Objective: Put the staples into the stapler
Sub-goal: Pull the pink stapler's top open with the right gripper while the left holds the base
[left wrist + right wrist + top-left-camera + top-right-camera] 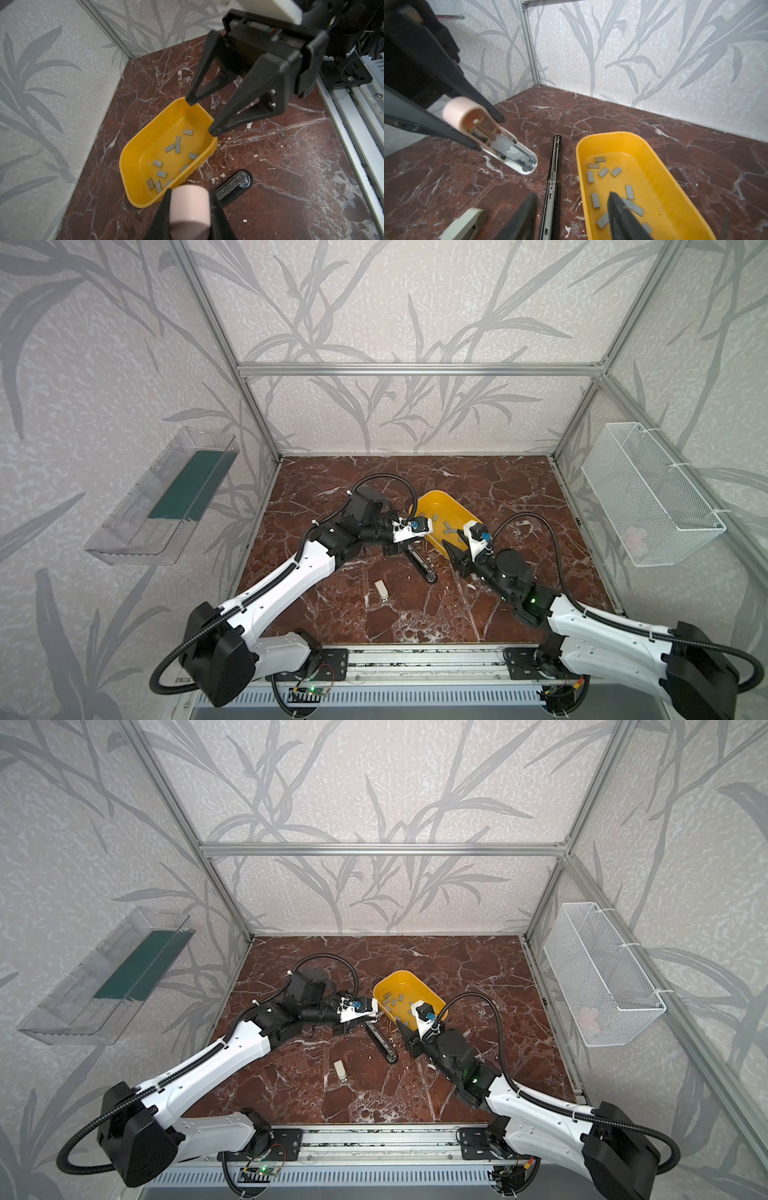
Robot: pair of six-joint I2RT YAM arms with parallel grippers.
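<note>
My left gripper (190, 192) is shut on the rounded end of a pale pink stapler (492, 137). It holds the stapler tilted above the marble table, open underside showing. A long black and metal rail (553, 176) lies flat on the table between that stapler and the yellow tray (579, 166). Several grey staples (596, 200) lie loose in the tray and show in both top views (446, 526) (395, 998). My right gripper (572, 195) is open and empty, one finger over the tray, the other over the table beyond the rail. From the left wrist it hangs above the tray's rim (202, 116).
A beige mini stapler (381, 588) lies on the table nearer the front, also seen in the right wrist view (467, 224). A white wire basket (652, 493) hangs on the right wall and a clear shelf (166, 497) on the left wall. Small white flecks dot the marble.
</note>
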